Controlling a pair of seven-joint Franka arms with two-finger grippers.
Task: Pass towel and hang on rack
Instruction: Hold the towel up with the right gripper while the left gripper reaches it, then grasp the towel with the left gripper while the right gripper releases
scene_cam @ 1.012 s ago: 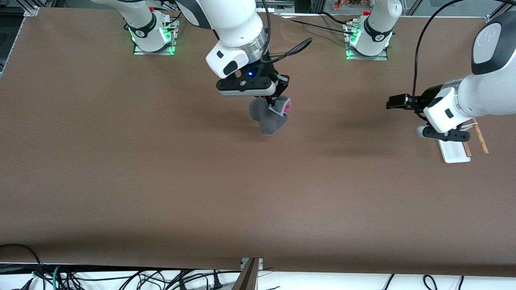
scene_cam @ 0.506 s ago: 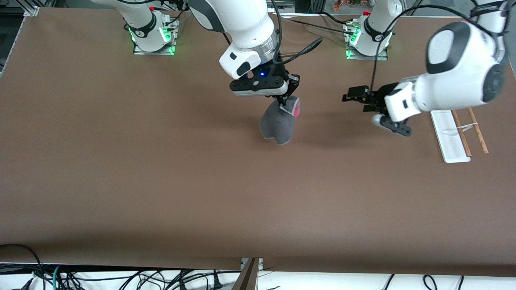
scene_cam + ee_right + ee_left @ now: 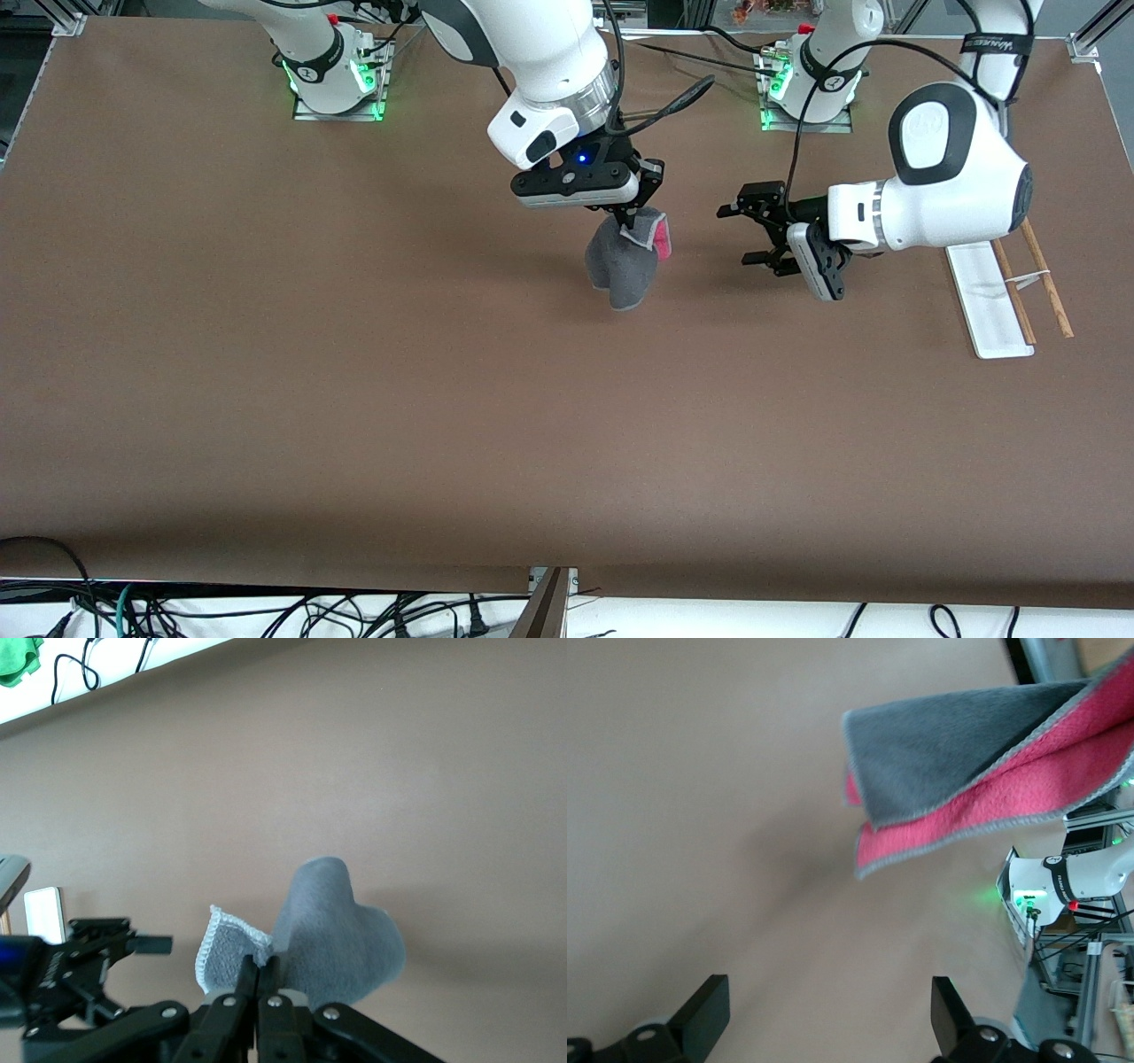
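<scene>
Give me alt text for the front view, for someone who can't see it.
The right gripper holds a dark grey towel hanging above the middle of the brown table, while the open left gripper points at it from beside. The rack stands bare at the left arm's end.

Broad brown table (image 3: 354,399) fills scene under even overhead light, soft shadows at centre. Tangled black cables (image 3: 266,611) trail along white floor at its near edge. Aluminium frame posts (image 3: 66,22) stand at corners by arm bases. Green cloth (image 3: 18,656) lies on pale floor in right wrist view.
</scene>
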